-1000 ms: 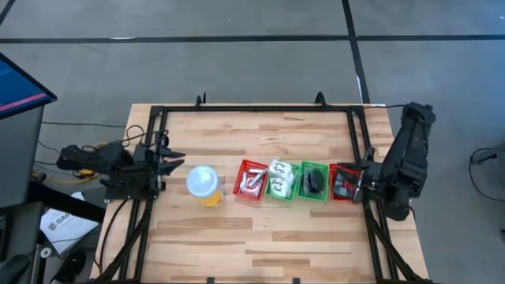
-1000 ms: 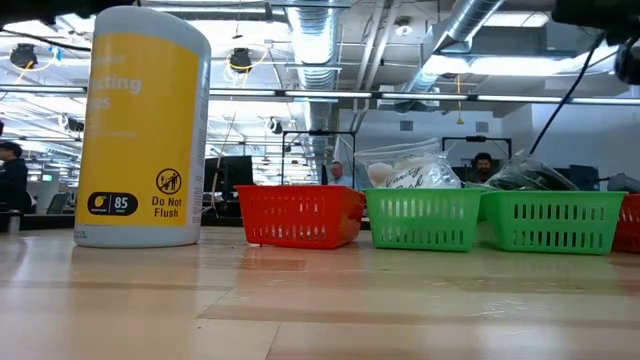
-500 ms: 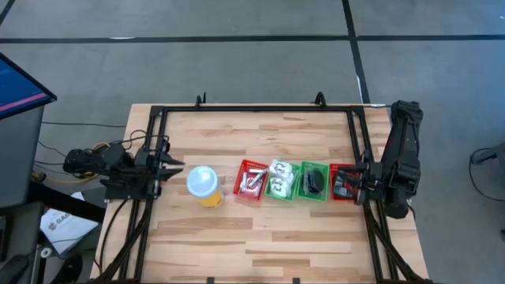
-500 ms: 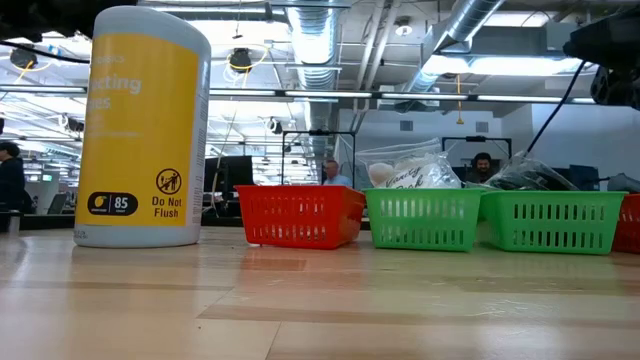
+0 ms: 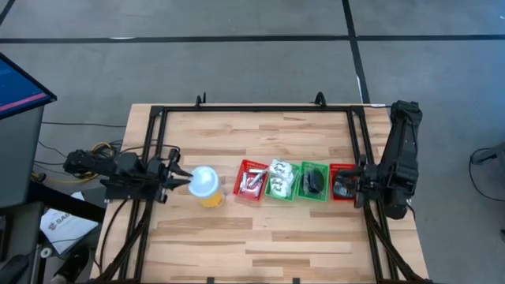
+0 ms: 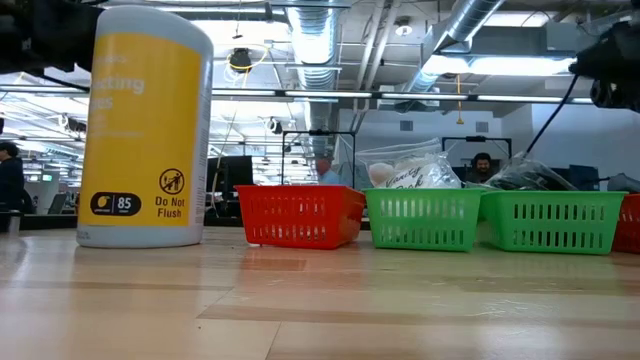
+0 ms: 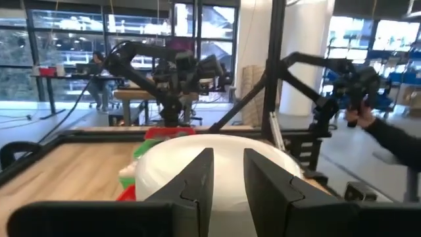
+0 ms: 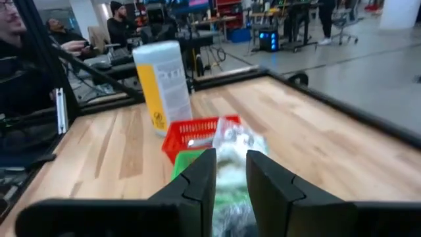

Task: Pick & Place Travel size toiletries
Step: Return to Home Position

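Reading the row: toiletries [image 5: 278,177] sit binned at the middle of the desk [image 5: 316,134], between my hands. My left hand [image 5: 180,181], narrow and empty, points at the yellow canister [image 5: 203,183] just beside it. My right hand [image 5: 353,186], equally narrow, is at the end red bin [image 5: 339,166]. Each should retreat outward.

Seen from above, the right gripper [image 5: 353,183] covers part of the right red bin [image 5: 334,170], whose contents are too small to name. At table height that bin is cut by the picture's edge, and the left red bin [image 6: 300,216] hides its own contents. From the left wrist the lid [image 7: 161,171] blocks most of what stands behind it. From the right wrist the packets [image 8: 238,141] are blurred, perhaps two.
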Controlling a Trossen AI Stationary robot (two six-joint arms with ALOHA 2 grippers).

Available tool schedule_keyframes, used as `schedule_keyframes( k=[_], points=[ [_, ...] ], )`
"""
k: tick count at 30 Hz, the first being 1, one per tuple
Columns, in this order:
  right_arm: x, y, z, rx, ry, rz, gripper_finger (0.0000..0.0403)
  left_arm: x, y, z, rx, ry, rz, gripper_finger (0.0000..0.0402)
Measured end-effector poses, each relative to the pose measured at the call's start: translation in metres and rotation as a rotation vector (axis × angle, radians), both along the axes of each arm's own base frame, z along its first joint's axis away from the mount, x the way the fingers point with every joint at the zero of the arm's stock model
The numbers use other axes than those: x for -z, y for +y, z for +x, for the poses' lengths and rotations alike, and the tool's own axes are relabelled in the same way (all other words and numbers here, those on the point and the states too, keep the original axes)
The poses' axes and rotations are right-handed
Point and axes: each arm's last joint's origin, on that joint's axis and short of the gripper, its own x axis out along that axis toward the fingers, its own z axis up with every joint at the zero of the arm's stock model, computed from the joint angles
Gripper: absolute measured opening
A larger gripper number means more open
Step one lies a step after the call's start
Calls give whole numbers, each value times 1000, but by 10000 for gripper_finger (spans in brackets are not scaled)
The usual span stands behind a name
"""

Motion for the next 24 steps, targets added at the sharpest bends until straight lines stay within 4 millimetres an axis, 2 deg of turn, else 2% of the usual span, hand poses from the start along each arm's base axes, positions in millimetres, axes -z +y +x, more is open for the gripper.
schedule_keyframes(
  k=[7,19,24],
  points=[
    [41,-3,-1,3,19,0,76,6,-4,1,134,-27,6,76],
    [41,-4,-1,7,12,-27,76,4,-4,2,107,-66,67,76],
    [41,-4,-1,1,27,-27,76,4,-7,0,236,-72,55,76]
  ],
)
